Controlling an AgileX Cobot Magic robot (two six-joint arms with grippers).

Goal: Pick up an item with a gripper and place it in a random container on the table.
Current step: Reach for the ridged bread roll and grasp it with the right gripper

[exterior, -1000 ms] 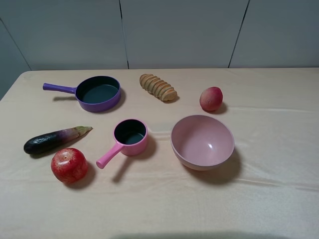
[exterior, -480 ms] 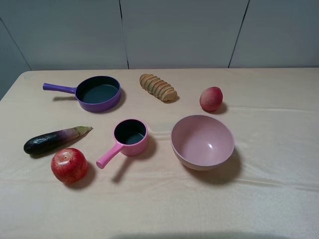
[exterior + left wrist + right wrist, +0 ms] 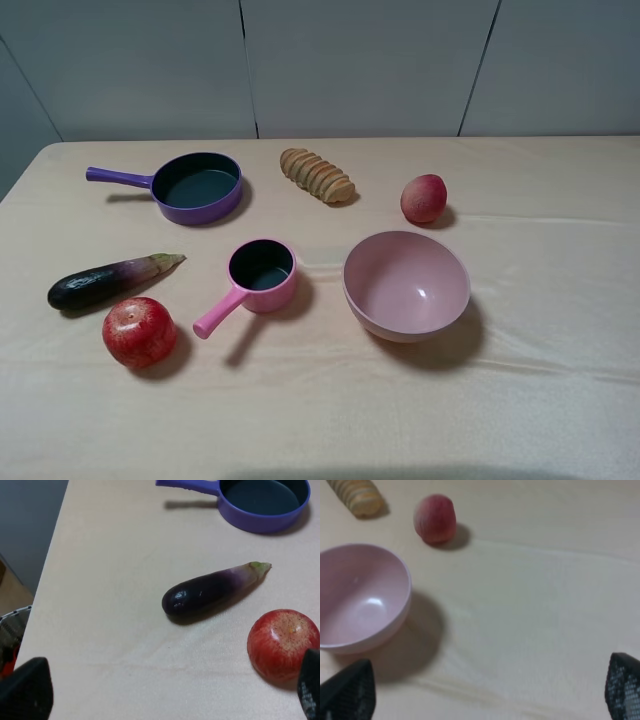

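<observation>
Left black gripper (image 3: 167, 695) and right black gripper (image 3: 485, 690) both spread wide, holding and touching nothing; beige cloth table (image 3: 540, 400) bare at 3 o'clock of round pink bowl (image 3: 407, 285); farther back, tan ridged bread roll (image 3: 317, 175) lies near far edge, 3 o'clock of shallow purple frying pan (image 3: 197, 186), not touching.

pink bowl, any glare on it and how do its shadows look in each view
Exterior high: sharp, one small white glint inside the pink bowl, soft shadow on the table toward the near right. Right wrist: softer focus, a broad pale highlight in the bowl, dark shadow beside it. Left wrist: bowl not in view.
</observation>
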